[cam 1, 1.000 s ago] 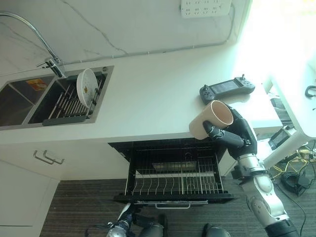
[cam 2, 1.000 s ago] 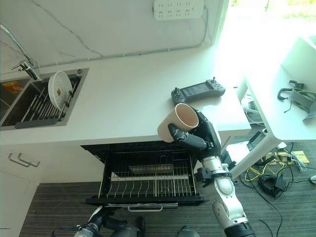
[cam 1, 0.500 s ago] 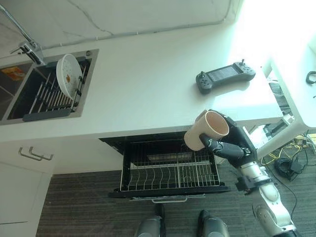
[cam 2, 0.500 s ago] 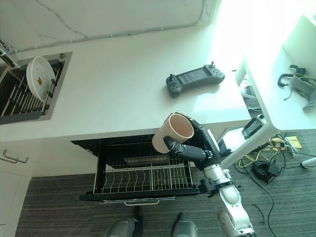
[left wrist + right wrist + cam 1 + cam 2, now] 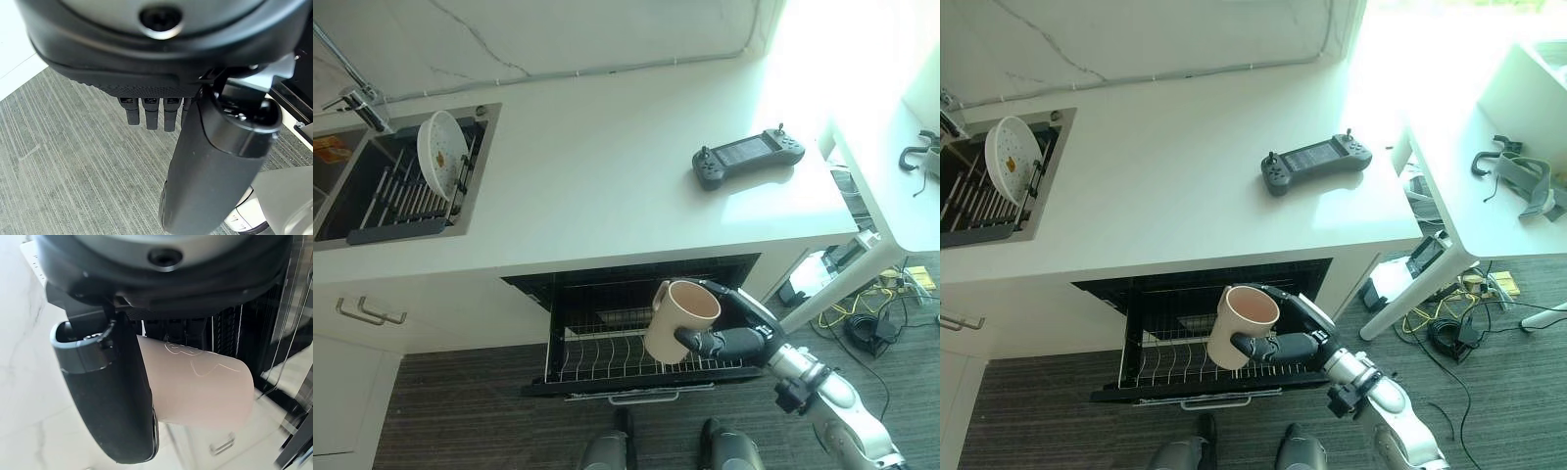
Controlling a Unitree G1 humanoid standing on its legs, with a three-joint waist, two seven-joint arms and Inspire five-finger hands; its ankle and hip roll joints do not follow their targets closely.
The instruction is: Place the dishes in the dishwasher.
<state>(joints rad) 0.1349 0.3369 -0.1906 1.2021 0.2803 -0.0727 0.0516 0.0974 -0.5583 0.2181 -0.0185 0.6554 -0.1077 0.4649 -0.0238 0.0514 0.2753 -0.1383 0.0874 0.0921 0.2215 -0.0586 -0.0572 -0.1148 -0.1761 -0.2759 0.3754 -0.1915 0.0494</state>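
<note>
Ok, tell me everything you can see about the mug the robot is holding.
The mug is a cream, ceramic-looking cup with a line drawing on its side and a pinkish-tan inside and looks empty. Its handle sticks out on the side away from the right hand, whose dark fingers and thumb curl round its body. It is held in the air, mouth up and slightly tilted, over the open dishwasher's wire rack, not touching it.

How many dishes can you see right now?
2. A cup in the right hand above the open dishwasher rack, and a plate standing in the sink rack. Others may be hidden.
</note>
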